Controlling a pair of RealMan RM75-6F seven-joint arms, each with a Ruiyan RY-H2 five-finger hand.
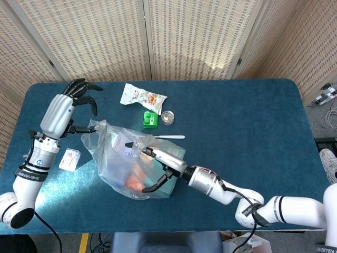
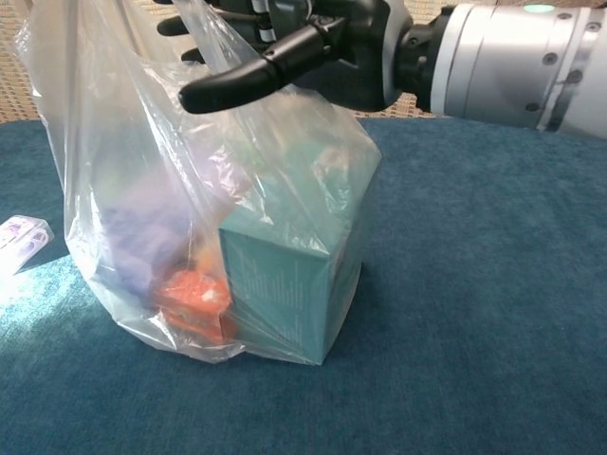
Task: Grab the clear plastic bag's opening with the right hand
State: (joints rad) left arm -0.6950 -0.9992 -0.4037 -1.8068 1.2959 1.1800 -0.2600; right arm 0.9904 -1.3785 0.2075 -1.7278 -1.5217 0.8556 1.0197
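- Clear plastic bag (image 1: 124, 163) standing near the front-left of the blue table (image 1: 253, 116), holding a teal box (image 2: 285, 275) and an orange packet (image 2: 194, 299); opening at the top, facing up.
- Right hand (image 1: 160, 167) over the bag's right rim, fingers apart, thumb jutting out low; nothing gripped yet, by the look of it.
- Left hand (image 1: 71, 108) at the bag's far-left edge; whether pinching film cannot be told.
- Best done by bringing the fingers just inside the rim, thumb outside, then closing on the film alone.
- Worth avoiding: pressing down on the box, or dragging the bag sideways.
- Snack packet (image 1: 142, 97) and green block (image 1: 150, 119) beyond, close together.
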